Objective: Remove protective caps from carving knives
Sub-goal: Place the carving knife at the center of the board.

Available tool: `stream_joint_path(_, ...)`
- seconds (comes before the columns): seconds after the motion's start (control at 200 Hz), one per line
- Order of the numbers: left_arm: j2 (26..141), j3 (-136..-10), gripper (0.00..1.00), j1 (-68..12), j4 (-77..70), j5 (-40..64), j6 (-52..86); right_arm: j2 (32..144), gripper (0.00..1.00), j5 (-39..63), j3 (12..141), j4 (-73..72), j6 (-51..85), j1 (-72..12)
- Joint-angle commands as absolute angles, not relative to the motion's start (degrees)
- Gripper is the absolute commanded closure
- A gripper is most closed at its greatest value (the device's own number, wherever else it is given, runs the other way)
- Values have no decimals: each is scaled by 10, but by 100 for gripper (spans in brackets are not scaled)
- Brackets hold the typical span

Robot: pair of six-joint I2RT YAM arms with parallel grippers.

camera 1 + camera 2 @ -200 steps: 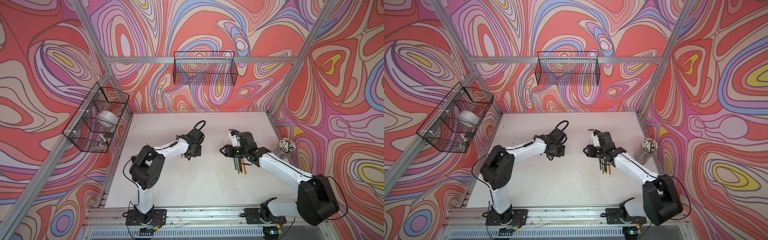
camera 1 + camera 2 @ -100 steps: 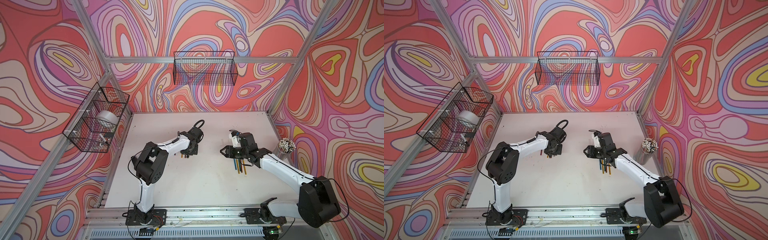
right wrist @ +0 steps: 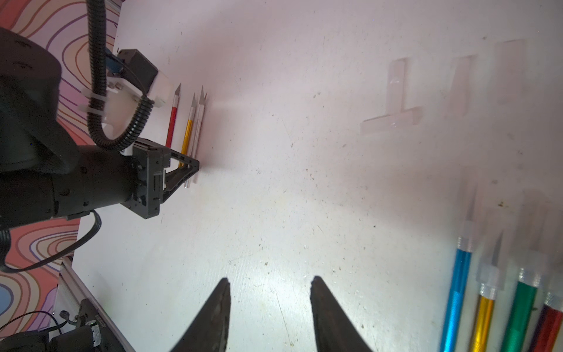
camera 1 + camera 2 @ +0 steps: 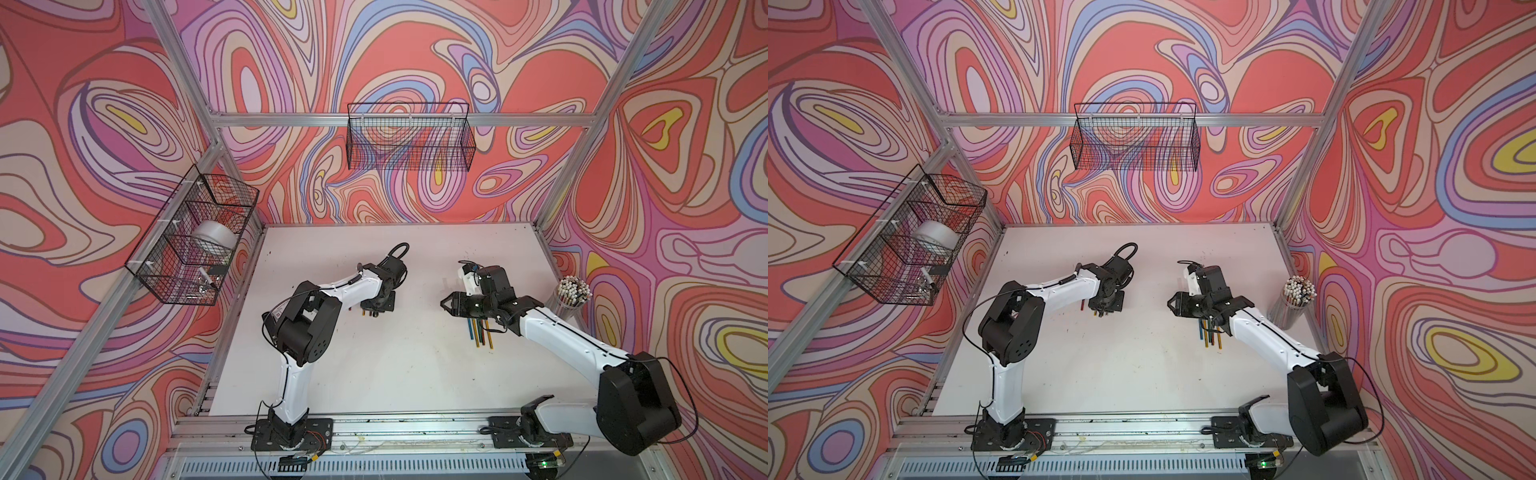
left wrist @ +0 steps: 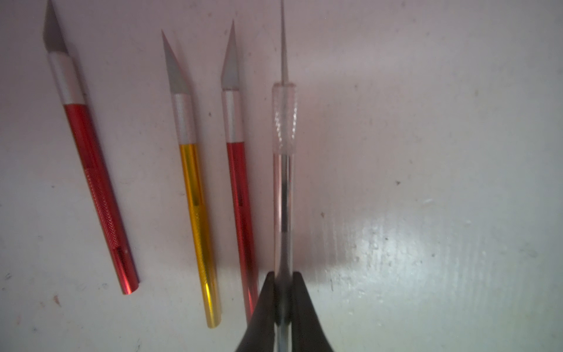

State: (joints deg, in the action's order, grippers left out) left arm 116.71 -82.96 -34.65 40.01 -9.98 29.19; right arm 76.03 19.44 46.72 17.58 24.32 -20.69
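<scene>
Top views: both showed the white counter, the left tool low at centre left over a few knife ends, and the right tool well apart at centre right above a row of coloured carving knives. A cup of white-tipped sticks stood at the right edge. Grips and caps were too small to read.
Left wrist: this view alone gave the grip up close. It showed a silver knife with its blade bare. An outer red knife, a gold knife and an inner red knife lay bare-bladed on the counter, the inner one just beside the silver handle.
Right wrist: this view alone showed the protective caps, translucent tubes loose on the counter past the blade ends of the coloured knives, two of them touching in a T. The blue handle's blade was still capped; the tips of its gold, green and red neighbours were too blurred to judge.
Change: over the last second the left arm's elbow had shifted slightly rightward while its tool stayed at the same knives. The right arm had barely moved.
Left tool: its fingers were pressed together on the silver knife's handle. Whether that knife rested on the counter could not be told.
Right tool: its fingers stood apart with bare counter between them, gripping nothing.
</scene>
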Motion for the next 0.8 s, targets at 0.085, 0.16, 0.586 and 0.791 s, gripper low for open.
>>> stream_joint_path(0.085,1185,-842,85,-342,418,-108,286,758,55,190,468,179,243,-206)
stream_joint_path(0.16,1186,-843,83,-342,417,-107,287,756,55,190,465,177,245,-206)
stream_joint_path(0.586,1184,-843,81,-342,417,-102,289,750,55,184,454,177,248,-206)
stream_joint_path(0.791,1177,-842,81,-342,416,-99,291,746,55,180,451,178,248,-206)
